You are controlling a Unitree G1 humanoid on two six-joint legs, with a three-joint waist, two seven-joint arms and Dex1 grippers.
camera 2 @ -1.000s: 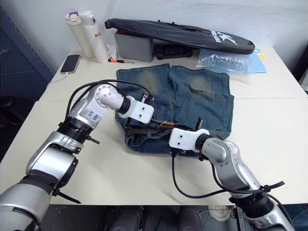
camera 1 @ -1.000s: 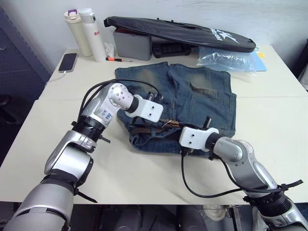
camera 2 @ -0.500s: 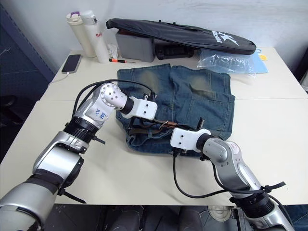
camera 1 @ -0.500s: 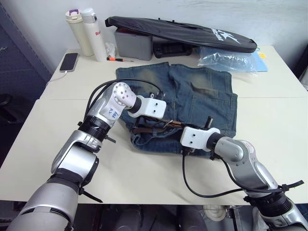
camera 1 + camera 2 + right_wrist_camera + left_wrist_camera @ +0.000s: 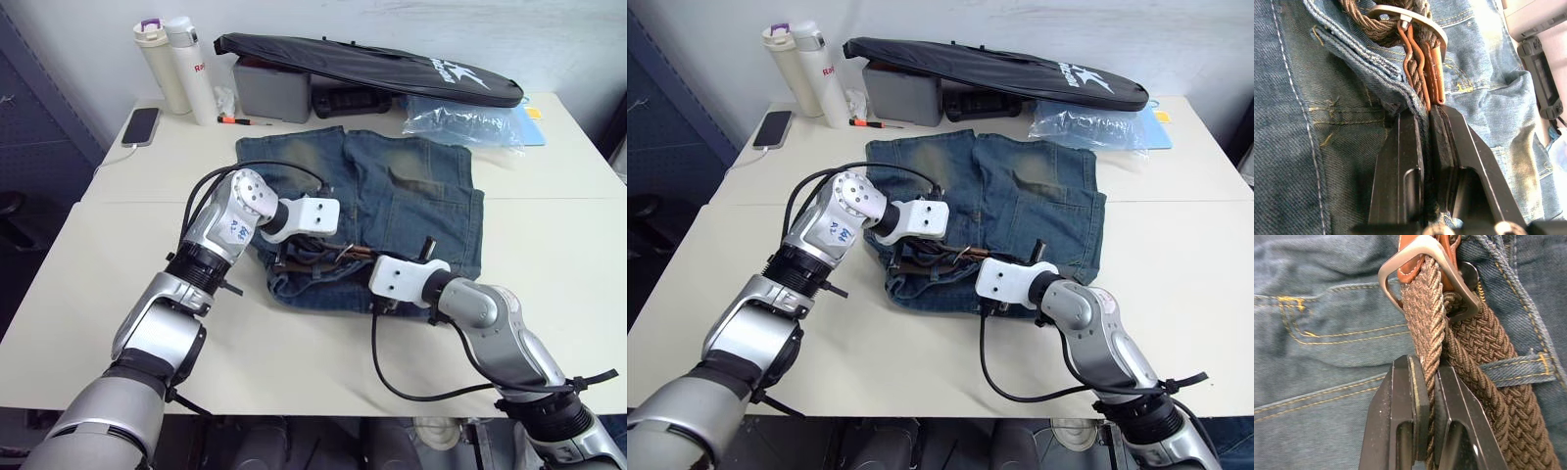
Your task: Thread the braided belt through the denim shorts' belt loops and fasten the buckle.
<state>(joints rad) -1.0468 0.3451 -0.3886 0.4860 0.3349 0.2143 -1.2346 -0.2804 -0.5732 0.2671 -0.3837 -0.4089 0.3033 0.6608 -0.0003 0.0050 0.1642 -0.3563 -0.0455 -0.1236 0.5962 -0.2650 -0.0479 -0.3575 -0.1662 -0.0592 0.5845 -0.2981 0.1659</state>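
Up close, the right gripper pinches the dark brown braided belt just below its silver metal buckle; the left gripper clamps the strap's free end, apparently through the frame, over the faded blue denim shorts.

- Arms: silver-grey metal shells, black ribbed joint rings
- Left arm: round silver joint cap, blue handwritten marks on the shell
- Wrists: white boxy housings
- Black cables looped outside both arms
- Right arm: black strap near the elbow
- Fingers: flat black bars with dark pads
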